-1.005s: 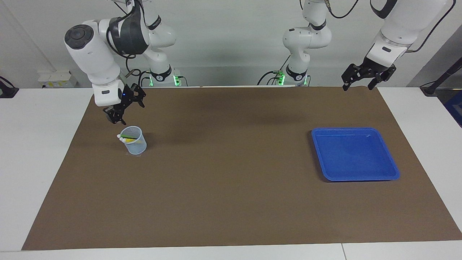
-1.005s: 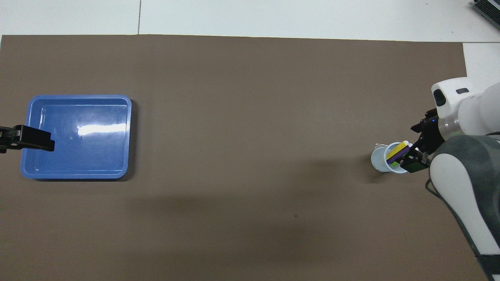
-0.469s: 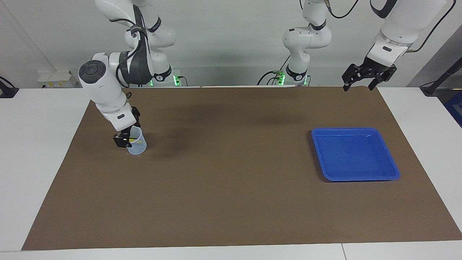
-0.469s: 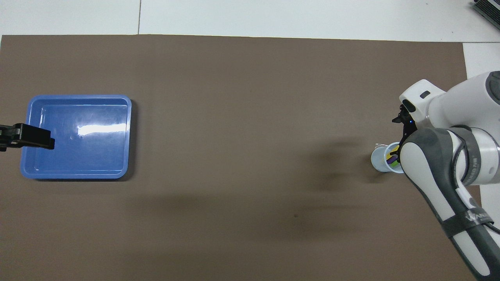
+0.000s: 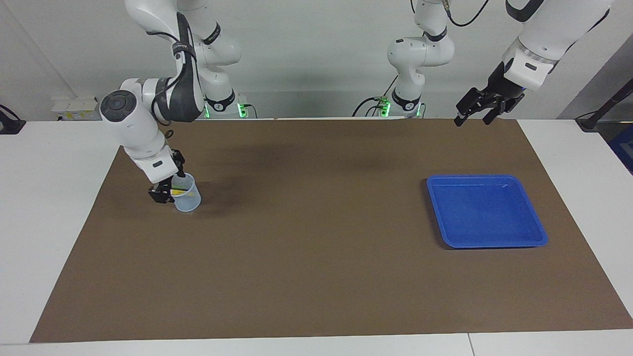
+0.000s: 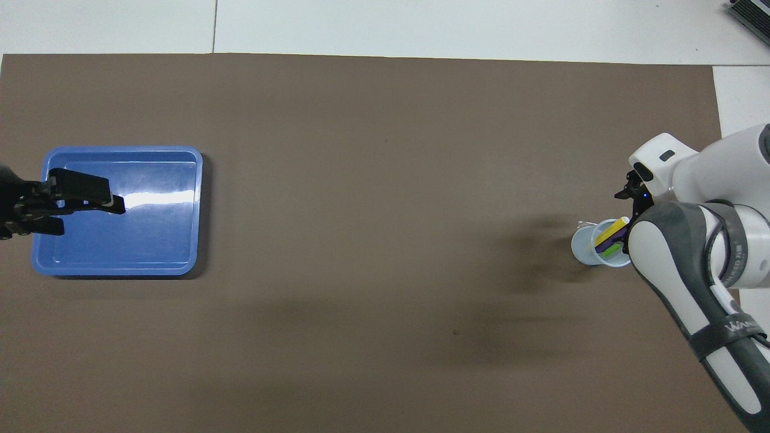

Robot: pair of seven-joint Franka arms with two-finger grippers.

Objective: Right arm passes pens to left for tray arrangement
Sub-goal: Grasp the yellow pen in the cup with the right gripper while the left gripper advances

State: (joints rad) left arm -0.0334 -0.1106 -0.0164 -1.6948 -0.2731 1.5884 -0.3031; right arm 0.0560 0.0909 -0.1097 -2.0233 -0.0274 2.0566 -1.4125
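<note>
Three pens, yellow [image 6: 611, 231], purple [image 6: 606, 243] and green [image 6: 613, 251], lean together in a small pale-blue cup [image 5: 189, 200] at the right arm's end of the mat. My right gripper [image 5: 160, 192] is low at the cup's rim, at the pens' upper ends [image 5: 180, 190]; in the overhead view its own arm covers it. The blue tray [image 5: 494, 244] lies with nothing in it at the left arm's end. My left gripper [image 5: 472, 116] hangs open and holding nothing, high over the tray [image 6: 120, 270].
A brown mat [image 5: 316, 257] covers most of the white table. Both arm bases stand at the robots' edge of the table.
The right gripper dropped from above the cup to its rim at the pens' ends. The left gripper swung a little toward the table's middle, farther over the tray.
</note>
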